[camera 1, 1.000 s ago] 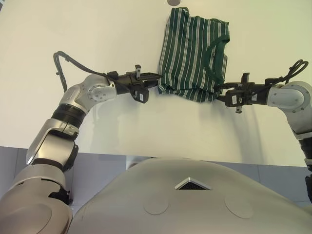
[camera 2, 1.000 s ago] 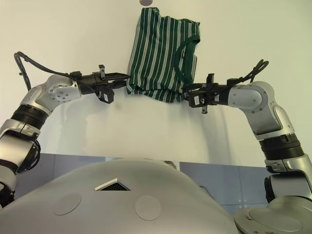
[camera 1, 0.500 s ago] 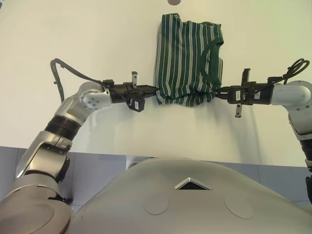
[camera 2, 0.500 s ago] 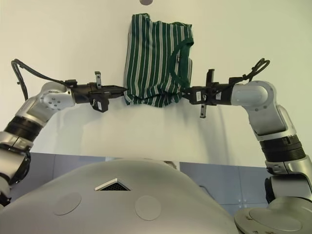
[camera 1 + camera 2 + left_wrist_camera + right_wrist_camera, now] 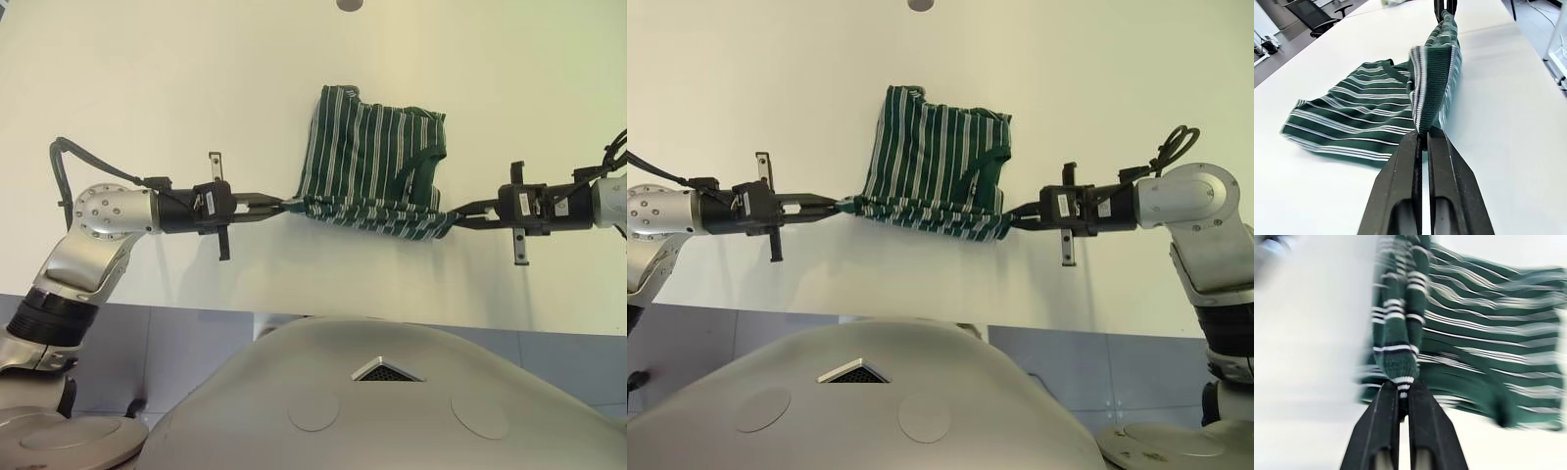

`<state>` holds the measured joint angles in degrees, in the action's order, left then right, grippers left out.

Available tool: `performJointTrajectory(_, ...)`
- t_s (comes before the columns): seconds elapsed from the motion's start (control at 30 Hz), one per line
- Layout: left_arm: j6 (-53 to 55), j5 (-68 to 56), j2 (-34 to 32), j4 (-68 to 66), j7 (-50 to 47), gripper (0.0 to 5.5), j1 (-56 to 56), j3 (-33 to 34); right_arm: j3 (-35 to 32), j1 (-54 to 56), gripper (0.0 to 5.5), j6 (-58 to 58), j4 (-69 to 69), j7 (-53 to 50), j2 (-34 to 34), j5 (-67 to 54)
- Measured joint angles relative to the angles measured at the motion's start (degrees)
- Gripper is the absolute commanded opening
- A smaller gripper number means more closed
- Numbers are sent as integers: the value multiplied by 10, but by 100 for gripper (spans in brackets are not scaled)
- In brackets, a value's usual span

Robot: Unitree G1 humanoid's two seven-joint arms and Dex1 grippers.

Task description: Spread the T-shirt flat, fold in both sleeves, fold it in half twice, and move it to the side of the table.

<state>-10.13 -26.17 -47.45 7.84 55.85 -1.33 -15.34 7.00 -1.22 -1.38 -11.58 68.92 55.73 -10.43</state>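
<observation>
The green T-shirt (image 5: 377,157) with white stripes lies folded on the white table (image 5: 196,88), its near edge lifted and pulled taut between both grippers. My left gripper (image 5: 290,205) is shut on the shirt's near left corner. My right gripper (image 5: 457,215) is shut on the near right corner. In the left wrist view the fingers (image 5: 1422,147) pinch a bunched fold of the shirt (image 5: 1356,110), and the other gripper (image 5: 1444,6) holds the far end. The right wrist view shows its fingers (image 5: 1400,396) clamped on rolled cloth (image 5: 1400,333).
A small dark round mark (image 5: 349,4) sits at the table's far edge. The table's near edge (image 5: 196,302) runs just below the arms. Office chairs (image 5: 1317,17) stand beyond the table in the left wrist view.
Both grippers have drawn apart and toward the near edge, dragging the shirt's near edge with them. The shirt has slid nearer and its front edge now hangs stretched between them.
</observation>
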Motion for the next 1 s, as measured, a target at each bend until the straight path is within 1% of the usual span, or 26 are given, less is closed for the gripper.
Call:
performJointTrajectory(0.03, -2, 13, 20, -22, -13, 0, 18, 2, 8, 19, 2, 13, 21, -21, -12, 23)
performJointTrajectory(0.07, -7, 45, 60, -69, -46, 0, 53, 6, 19, 56, 2, 29, 61, -61, -41, 63)
performJointTrajectory(0.17, -30, 113, 131, -175, -108, 0, 122, 10, 39, 123, 2, 51, 130, -143, -92, 131)
performJointTrajectory(0.27, -49, 159, 171, -258, -143, 0, 176, 17, 51, 163, 2, 72, 188, -193, -117, 175)
performJointTrajectory(0.37, -69, 189, 201, -325, -169, 0, 227, 27, 56, 187, 2, 85, 222, -221, -129, 198)
performJointTrajectory(0.57, -116, 247, 247, -422, -191, 0, 303, 29, 56, 200, 2, 85, 248, -230, -134, 208)
performJointTrajectory(0.8, -154, 308, 312, -525, -223, 0, 357, 9, 45, 189, 2, 42, 221, -207, -112, 210)
performJointTrajectory(0.9, -165, 326, 328, -587, -262, 0, 392, 11, 44, 189, 2, 30, 219, -207, -112, 213)
performJointTrajectory(1.0, -172, 331, 338, -622, -277, 0, 417, 20, 35, 192, 2, 10, 210, -208, -113, 210)
